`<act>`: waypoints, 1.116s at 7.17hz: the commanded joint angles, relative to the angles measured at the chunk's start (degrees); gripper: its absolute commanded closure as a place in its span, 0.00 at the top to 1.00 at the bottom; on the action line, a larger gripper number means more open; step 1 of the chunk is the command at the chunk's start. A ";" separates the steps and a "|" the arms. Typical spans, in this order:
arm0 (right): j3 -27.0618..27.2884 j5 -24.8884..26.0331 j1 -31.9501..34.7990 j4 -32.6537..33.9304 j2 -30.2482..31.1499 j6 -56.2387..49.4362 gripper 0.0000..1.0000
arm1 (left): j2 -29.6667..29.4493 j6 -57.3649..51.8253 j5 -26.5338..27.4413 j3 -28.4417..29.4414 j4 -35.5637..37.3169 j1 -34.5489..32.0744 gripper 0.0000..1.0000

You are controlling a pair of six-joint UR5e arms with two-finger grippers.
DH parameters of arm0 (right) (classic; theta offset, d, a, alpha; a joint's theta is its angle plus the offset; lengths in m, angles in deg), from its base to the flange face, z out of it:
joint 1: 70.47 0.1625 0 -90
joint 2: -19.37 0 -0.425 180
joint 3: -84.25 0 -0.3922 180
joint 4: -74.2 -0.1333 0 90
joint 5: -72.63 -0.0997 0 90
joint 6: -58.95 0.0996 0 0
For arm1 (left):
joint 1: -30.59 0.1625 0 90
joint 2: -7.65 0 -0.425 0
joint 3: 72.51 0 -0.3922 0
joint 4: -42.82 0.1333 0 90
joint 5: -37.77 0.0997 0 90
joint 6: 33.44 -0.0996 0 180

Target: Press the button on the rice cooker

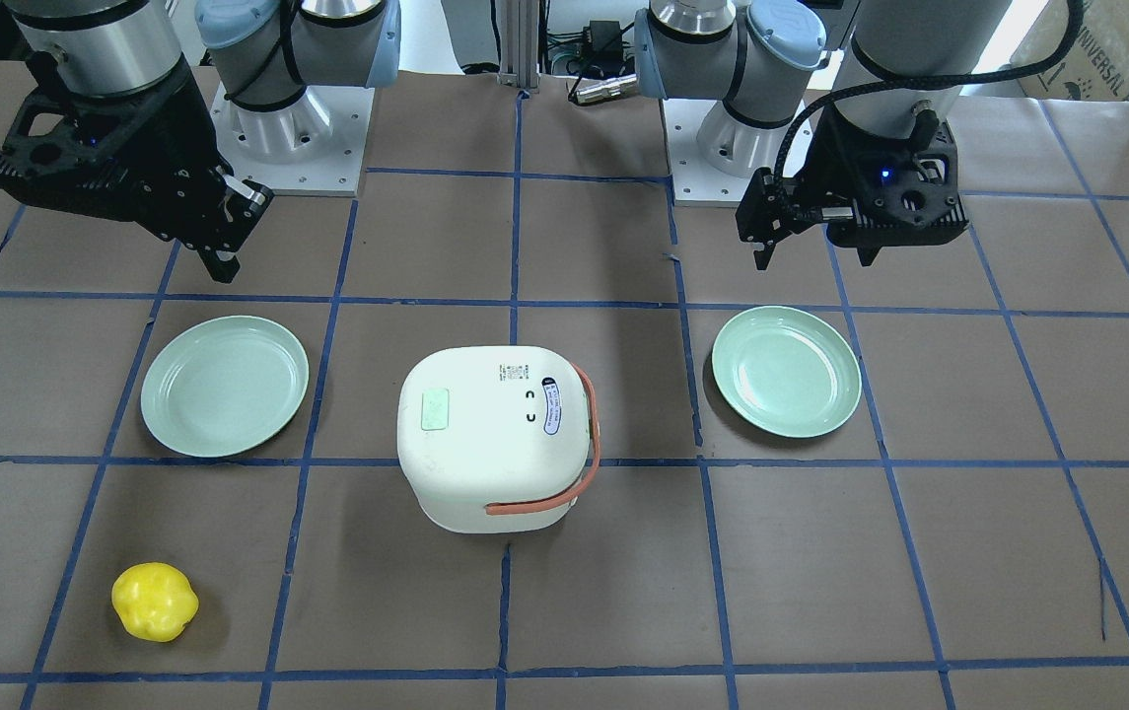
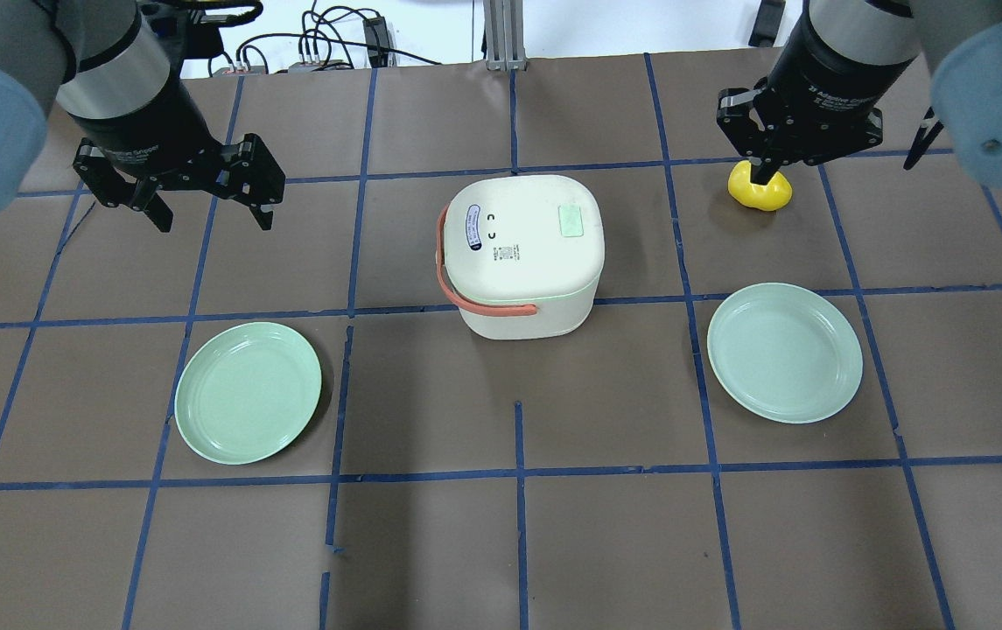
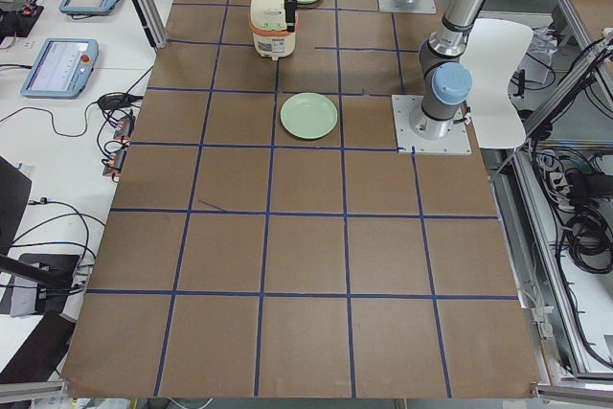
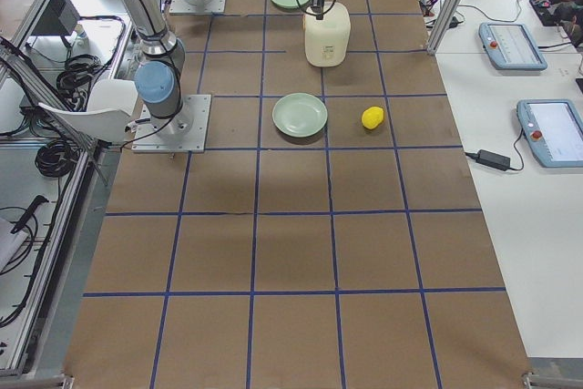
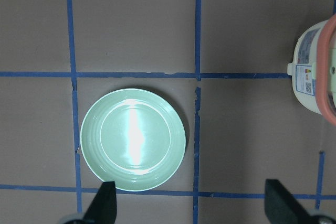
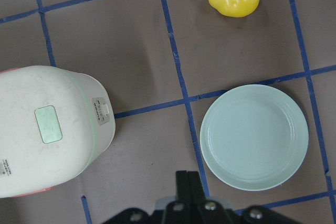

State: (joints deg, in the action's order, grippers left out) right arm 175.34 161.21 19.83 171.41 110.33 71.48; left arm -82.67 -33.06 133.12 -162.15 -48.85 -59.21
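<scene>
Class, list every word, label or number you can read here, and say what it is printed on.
"UNIVERSAL", cut off after that: on the cardboard box.
"Adaptive Gripper", faint: on the black body of the right gripper.
The left gripper bears similar print, too blurred to read.
The oval label and small print on the rice cooker lid: too small to read.

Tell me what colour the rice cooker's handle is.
The handle of the rice cooker is orange-red, clearest in the overhead exterior view.
</scene>
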 commanded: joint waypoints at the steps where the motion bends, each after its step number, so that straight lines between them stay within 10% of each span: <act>1: 0.05 -0.43 0.57 0.62 -1.12 0.12 0.05 | -0.47 0.06 2.12 0.70 -3.00 -0.82 1.00; 8: -0.21 -2.89 3.65 4.13 -3.50 0.38 0.06 | 1.72 0.85 1.07 -2.12 -0.36 -1.52 1.00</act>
State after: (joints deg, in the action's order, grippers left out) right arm 175.18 158.33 23.40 175.52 106.91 71.80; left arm -81.42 -32.38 134.66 -163.80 -49.36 -60.68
